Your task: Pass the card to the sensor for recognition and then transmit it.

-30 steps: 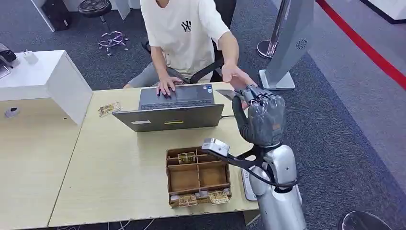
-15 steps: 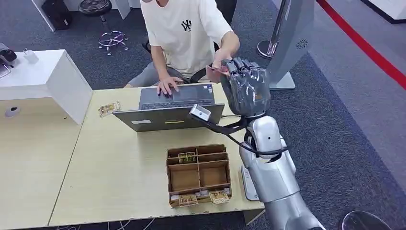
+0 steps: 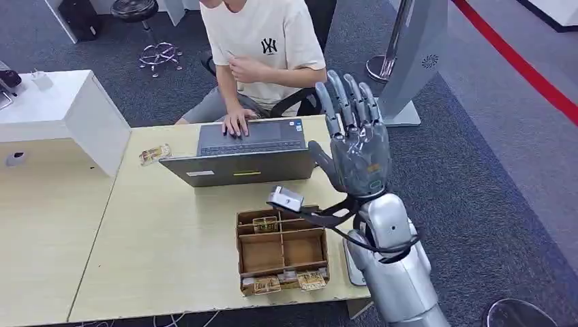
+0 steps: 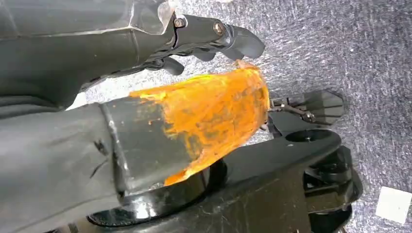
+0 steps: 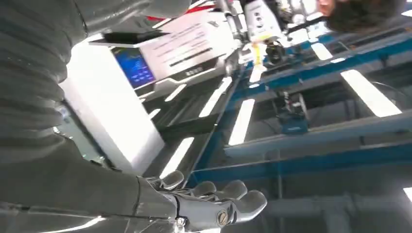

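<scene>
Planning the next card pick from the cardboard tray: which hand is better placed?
Right. The right hand is open, empty, raised above the table near the cardboard tray. The left hand hangs low over carpet, away from the tray.

Right arm (image 3: 399,272) is a silver metallic shell, rounded segments, black cables looped around the wrist to a small silver-grey camera box (image 3: 286,199) on a black bracket. Right hand (image 3: 354,146) has a dark grey palm housing, lighter grey segmented fingers and a small orange mark near the heel. Left hand (image 4: 145,97) has a grey ribbed cover, black fingers with visible screws, and a thumb tip (image 4: 218,116) coated in scuffed orange.
</scene>
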Motion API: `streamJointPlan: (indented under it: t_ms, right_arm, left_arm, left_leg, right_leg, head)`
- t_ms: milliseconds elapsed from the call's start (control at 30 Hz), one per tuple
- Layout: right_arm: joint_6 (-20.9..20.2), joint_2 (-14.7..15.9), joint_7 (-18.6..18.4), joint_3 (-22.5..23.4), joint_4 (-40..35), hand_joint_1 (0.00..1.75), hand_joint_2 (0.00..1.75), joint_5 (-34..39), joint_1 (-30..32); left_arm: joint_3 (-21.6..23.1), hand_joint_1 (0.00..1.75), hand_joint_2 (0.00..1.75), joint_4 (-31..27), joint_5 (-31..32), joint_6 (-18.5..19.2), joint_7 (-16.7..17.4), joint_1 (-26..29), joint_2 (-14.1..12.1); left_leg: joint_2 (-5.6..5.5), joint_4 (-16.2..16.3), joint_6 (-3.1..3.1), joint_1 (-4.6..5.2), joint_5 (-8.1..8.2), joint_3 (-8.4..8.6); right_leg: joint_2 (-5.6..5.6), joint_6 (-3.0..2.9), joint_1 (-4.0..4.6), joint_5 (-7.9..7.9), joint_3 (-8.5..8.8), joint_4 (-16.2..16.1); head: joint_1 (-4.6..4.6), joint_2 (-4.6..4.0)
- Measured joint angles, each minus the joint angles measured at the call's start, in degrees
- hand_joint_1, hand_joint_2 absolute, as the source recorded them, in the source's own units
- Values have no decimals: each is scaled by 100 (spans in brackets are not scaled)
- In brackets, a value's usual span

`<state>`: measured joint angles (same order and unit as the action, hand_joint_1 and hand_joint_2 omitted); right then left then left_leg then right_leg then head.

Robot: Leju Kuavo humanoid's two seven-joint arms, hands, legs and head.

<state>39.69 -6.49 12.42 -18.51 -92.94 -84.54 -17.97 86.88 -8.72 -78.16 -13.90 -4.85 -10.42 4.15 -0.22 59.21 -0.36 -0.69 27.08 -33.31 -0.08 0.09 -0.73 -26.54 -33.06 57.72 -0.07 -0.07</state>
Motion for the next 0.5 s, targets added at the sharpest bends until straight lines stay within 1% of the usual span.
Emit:
streamJointPlan:
  t_ms: [100, 167, 300, 500]
  right_arm:
    - [0, -85, 431, -48, -547, 0, 175, 70, 475]
    - [-2, -140, 604, -89, -799, 0, 175, 83, 759]
    - [-2, -197, 679, -111, -1103, 0, 175, 85, 1062]
    - [-2, -236, 681, -149, -1302, 0, 175, 85, 1229]
  left_arm:
    - [0, 0, 0, 0, -85, -28, -52, 33, 0]
    - [0, 0, 0, 0, -122, -52, -68, 51, 0]
    - [-2, 0, 0, 0, -160, -52, -68, 76, 0]
    - [-2, 0, 0, 0, -166, -52, -68, 93, 0]
  left_leg:
    - [0, -1, -1, 0, 1, -5]
    - [0, -1, -1, 0, 1, -9]
    - [1, -1, -1, 1, 1, -10]
    - [1, -1, -1, 1, -3, -10]
  right_leg:
    - [0, 1, 0, -2, -5, 0]
    - [0, 2, 0, -2, -8, 0]
    - [0, 2, 0, -1, -9, 0]
    - [1, 0, -1, 3, -8, 0]
  head:
    - [0, 0]
    - [0, 0]
    - [0, 0]
    - [0, 0]
